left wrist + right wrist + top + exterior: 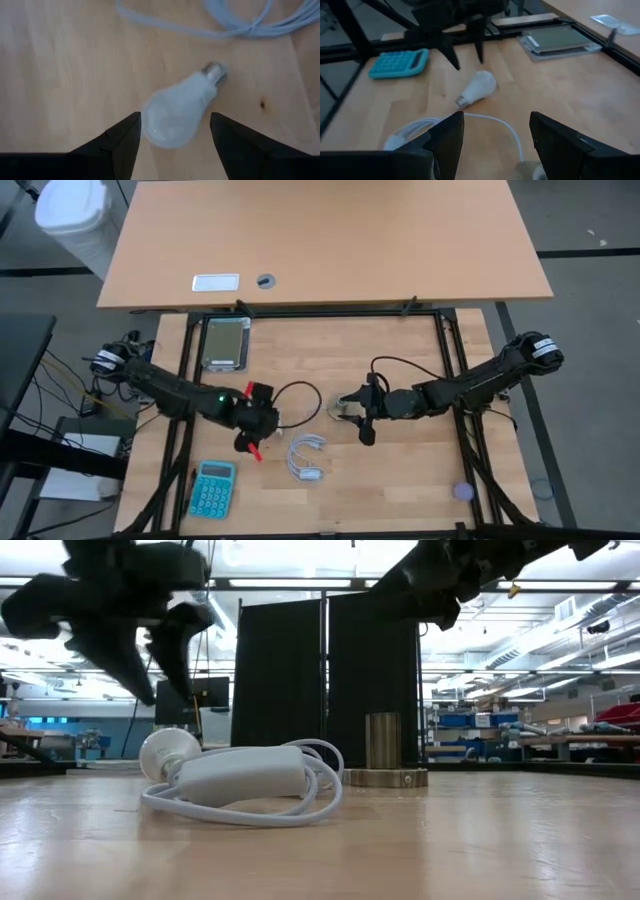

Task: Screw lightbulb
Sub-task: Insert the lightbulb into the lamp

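The small white lightbulb (177, 112) lies on its side on the wooden table, its metal base (215, 71) pointing toward the white cord (240, 25). It also shows in the right wrist view (477, 86) and the low view (165, 752). My left gripper (175, 117) hovers open just above the bulb, one finger on either side of the globe, touching nothing; in the high view (260, 420) it hides the bulb. My right gripper (495, 117) is open and empty, above the round socket (385, 752), which stands on the table (347, 412).
The white cord with its inline switch (305, 460) lies coiled between the two grippers, toward the near edge. A teal calculator (212, 488) lies near left, a grey flat device (225, 343) far left, a purple disc (463, 491) near right. Black frame rails (445, 350) border the work area.
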